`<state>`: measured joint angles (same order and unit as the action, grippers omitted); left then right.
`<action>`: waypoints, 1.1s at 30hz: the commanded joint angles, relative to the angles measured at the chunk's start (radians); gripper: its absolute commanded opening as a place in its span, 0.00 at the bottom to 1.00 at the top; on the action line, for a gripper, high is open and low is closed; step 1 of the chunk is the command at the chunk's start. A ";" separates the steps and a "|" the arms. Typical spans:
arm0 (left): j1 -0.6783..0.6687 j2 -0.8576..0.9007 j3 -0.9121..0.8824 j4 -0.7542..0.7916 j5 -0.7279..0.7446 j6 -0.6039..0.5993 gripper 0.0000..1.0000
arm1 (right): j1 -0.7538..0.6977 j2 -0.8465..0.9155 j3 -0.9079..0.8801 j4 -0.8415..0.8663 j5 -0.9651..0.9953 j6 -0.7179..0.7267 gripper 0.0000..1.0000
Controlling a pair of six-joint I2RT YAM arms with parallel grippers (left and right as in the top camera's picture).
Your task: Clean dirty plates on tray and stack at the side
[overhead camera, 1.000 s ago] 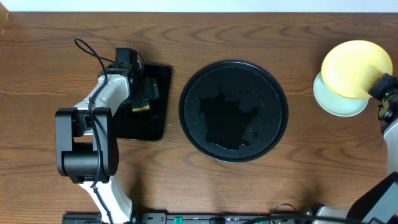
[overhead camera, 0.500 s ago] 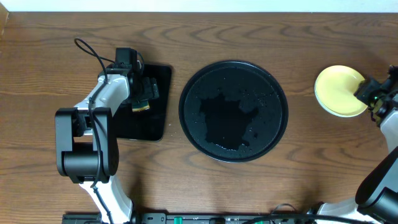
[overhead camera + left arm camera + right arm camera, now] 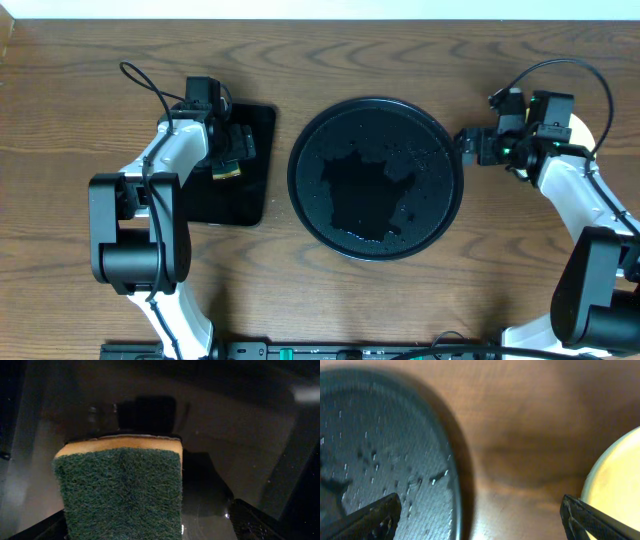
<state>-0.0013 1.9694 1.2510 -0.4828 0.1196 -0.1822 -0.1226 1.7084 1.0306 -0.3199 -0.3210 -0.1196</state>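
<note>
The round black tray (image 3: 330, 130) lies wet and bare at the table's middle, with no plate on it. My right gripper (image 3: 470, 147) hovers over its right rim, wide open and holding nothing. In the right wrist view the right gripper (image 3: 480, 527) spans the tray's rim (image 3: 452, 505) and bare wood. A pale yellow plate (image 3: 620, 475) sits just right of it. In the overhead view my right arm hides all but a sliver of that plate (image 3: 579, 128). My left gripper (image 3: 232, 155) stands open around a green and yellow sponge (image 3: 120, 495), its right finger (image 3: 255, 520) apart from it.
A smaller rectangular black tray (image 3: 255, 195) lies at the left under the sponge and the left gripper. Bare wooden table (image 3: 480, 270) surrounds both trays. The right arm's cable (image 3: 550, 68) loops above its wrist.
My right gripper set the yellow plate down at the far right, opened, and swung left to the round tray's rim. The left arm and sponge have not moved.
</note>
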 commanded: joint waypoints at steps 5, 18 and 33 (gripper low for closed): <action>0.000 0.023 -0.008 -0.006 -0.005 0.006 0.88 | 0.024 -0.001 0.003 -0.040 0.003 -0.016 0.99; 0.000 0.023 -0.008 -0.006 -0.005 0.006 0.88 | 0.024 0.000 0.003 -0.040 0.003 -0.017 0.99; 0.000 0.023 -0.008 -0.006 -0.005 0.006 0.88 | 0.026 -0.726 -0.044 -0.044 0.100 -0.017 0.99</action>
<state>-0.0010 1.9694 1.2510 -0.4831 0.1200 -0.1822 -0.1062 1.1648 1.0077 -0.3614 -0.2646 -0.1223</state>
